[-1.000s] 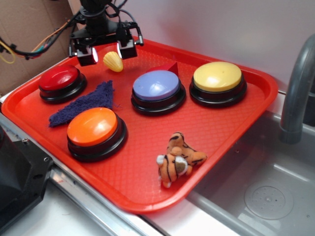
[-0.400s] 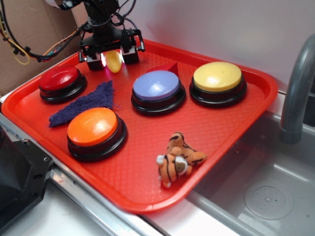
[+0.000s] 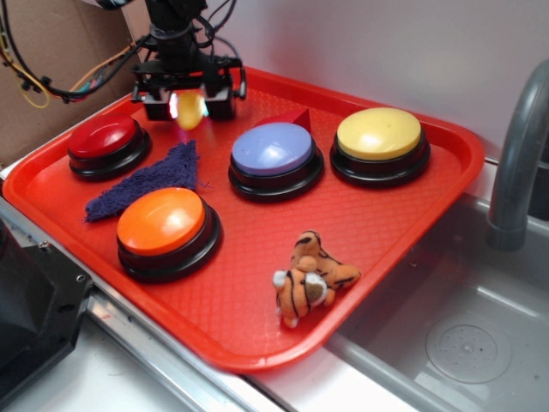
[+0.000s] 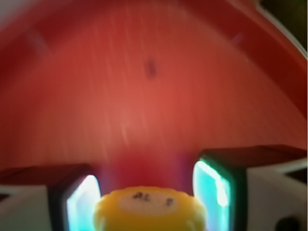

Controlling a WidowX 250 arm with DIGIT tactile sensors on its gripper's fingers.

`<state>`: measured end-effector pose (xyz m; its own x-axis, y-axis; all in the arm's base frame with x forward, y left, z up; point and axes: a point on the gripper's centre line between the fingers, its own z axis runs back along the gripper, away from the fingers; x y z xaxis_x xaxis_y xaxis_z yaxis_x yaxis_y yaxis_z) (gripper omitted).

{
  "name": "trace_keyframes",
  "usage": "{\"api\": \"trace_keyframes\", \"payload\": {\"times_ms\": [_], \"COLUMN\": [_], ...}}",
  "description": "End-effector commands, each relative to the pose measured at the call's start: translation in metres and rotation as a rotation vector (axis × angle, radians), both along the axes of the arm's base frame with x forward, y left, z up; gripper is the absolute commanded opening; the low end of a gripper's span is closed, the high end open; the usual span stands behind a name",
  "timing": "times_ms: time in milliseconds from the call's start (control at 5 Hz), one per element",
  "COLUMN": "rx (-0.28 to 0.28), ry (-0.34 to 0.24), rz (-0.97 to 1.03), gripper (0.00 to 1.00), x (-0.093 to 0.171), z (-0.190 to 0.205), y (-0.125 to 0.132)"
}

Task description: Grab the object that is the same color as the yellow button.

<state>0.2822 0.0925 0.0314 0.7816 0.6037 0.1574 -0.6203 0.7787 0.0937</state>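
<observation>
Exterior view first, from left to right: we see the round red push button [image 3: 104, 137] on the far left of the red plastic tray [image 3: 412, 223], then the dark purple rag [image 3: 150, 182] and the big orange-domed button [image 3: 161, 220]. Behind them, at the back edge of the tray, the gripper [image 3: 189, 107] stands low with the small yellow ridged plastic piece [image 3: 189, 110] between its jaws. More to the right come the lilac-domed button [image 3: 273, 148], the striped toy tiger [image 3: 312, 278] and the large pale yellow button [image 3: 379, 133], which gives the colour to match.

Wrist view shows the yellow piece [image 4: 150, 208] between the two fingers [image 4: 215, 185], reaching the pads on both sides, so we judge the jaws are already closed on it.

For a good grasp, we think the jaws should stay closed evenly on both sides during any lift, because the tapered ridged shape could slip out.
</observation>
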Motion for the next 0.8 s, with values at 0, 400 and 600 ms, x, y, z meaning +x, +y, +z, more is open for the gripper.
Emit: {"api": "trace_keyframes", "payload": {"times_ms": [0, 400, 600], "rx": [-0.026, 0.031, 0.006], "ry": [0.053, 0.113, 0.085], "rz": [-0.441, -0.939, -1.005], "gripper": [0.00, 0.00, 0.00], "x": [0.020, -0.036, -0.059], "z": [0.102, 0.162, 0.176], "y": [-0.038, -0.094, -0.105]}}
